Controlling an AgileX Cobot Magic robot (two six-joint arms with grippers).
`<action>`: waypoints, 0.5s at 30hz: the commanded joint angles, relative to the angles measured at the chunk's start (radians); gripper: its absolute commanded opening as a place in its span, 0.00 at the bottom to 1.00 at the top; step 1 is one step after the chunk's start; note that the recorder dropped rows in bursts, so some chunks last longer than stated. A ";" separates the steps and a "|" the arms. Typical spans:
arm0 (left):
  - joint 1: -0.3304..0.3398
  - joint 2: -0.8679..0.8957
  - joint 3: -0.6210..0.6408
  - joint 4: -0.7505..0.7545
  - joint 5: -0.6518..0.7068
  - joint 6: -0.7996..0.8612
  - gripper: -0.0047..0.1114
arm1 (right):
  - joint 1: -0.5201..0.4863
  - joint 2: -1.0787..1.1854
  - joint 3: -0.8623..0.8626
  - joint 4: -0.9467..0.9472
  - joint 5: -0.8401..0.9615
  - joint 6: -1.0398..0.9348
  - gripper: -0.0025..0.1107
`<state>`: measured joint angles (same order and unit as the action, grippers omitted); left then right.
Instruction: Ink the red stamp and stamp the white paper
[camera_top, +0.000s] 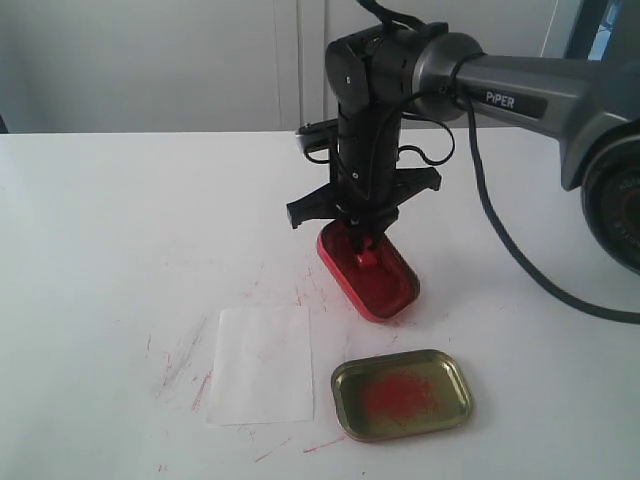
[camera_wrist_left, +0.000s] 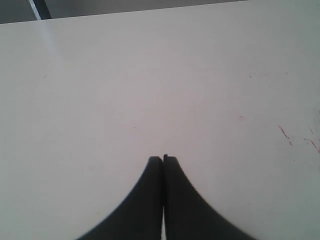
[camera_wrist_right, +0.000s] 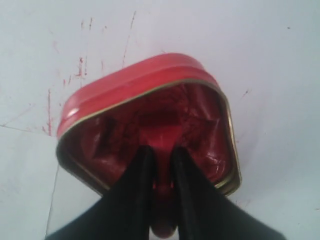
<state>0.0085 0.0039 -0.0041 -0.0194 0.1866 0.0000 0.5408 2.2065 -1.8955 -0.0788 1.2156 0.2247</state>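
Right wrist view shows the right black two-finger gripper (camera_wrist_right: 161, 149) pinching the small red plastic stamp (camera_wrist_right: 161, 187) by its narrower handle. The wider base is down in the glossy paste of the red oval metal ink tin (camera_wrist_right: 150, 80). The inking step looks to be in hand. To do it well, the base should meet the paste flat and evenly, then lift straight up so the light tin does not tip or drag. Next comes the carry to the white paper sheet (camera_top: 262, 365) lying near the tin, beside the gold-coloured metal lid (camera_top: 400, 395).

The stamp's long axis stands roughly upright, base pointing down and handle up between the jaws. The left black gripper (camera_wrist_left: 163, 159) is pressed together over the bare white table (camera_wrist_left: 150, 75).
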 joint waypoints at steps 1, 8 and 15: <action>-0.006 -0.004 0.004 -0.007 -0.003 0.000 0.04 | -0.003 -0.011 -0.012 -0.008 0.005 -0.018 0.02; -0.006 -0.004 0.004 -0.007 -0.003 0.000 0.04 | -0.003 -0.011 -0.012 -0.008 0.005 -0.022 0.02; -0.006 -0.004 0.004 -0.007 -0.003 0.000 0.04 | -0.003 -0.011 -0.012 -0.008 0.005 -0.050 0.02</action>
<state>0.0085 0.0039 -0.0041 -0.0194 0.1866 0.0000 0.5408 2.2065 -1.9015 -0.0788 1.2156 0.1906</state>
